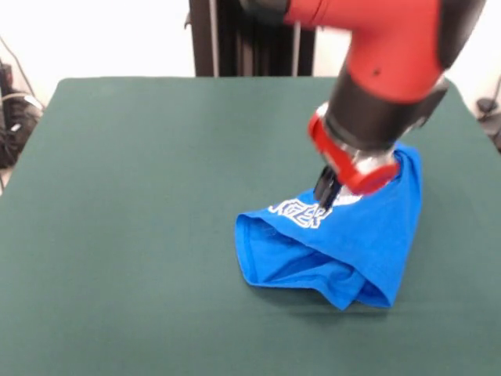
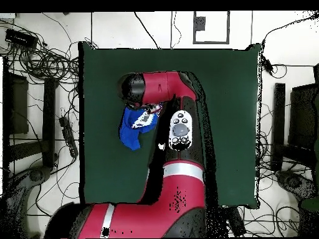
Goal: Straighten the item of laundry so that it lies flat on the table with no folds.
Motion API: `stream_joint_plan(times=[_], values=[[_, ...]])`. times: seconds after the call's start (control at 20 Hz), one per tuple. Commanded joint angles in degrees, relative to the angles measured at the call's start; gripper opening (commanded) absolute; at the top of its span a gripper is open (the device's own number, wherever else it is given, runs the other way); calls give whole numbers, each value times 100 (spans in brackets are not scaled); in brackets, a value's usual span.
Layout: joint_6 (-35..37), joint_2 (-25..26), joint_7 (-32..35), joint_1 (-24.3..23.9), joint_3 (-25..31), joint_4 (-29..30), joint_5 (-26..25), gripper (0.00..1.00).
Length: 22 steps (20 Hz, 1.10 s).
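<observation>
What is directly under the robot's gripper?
The bunched blue T-shirt on the green table. The gripper meets it beside the white lettering. The arm covers the shirt's back part.

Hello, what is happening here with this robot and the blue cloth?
A red and black robot arm is working on a small blue T-shirt on a dark green table. Its gripper is down on the top of the shirt, near the white lettering. The shirt is bunched and folded into a heap, raised toward the gripper, so it is not yet flat. The gripper is gripping the cloth.
</observation>
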Motion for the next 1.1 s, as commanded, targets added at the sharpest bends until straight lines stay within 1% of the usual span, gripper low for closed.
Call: stream_joint_plan(times=[0.05, 0.25, 0.35, 0.65, 0.8, 0.9, 1.0, 1.05, 1.1], values=[[2, 612, -52, -198, 633, 465, 358, 0], [478, 358, -247, -356, 884, 884, 730, 0], [500, 265, -289, -384, 939, 1026, 814, 0], [228, 247, -441, -416, 1023, 1068, 875, 0], [435, 110, -498, -443, 1119, 1223, 1009, 0], [524, -41, -444, -379, 1062, 1316, 1015, 0], [575, -183, -365, -244, 870, 1281, 882, 0], [547, -256, -281, -141, 712, 1227, 760, 0], [464, -285, -162, 50, 424, 1071, 503, 0]])
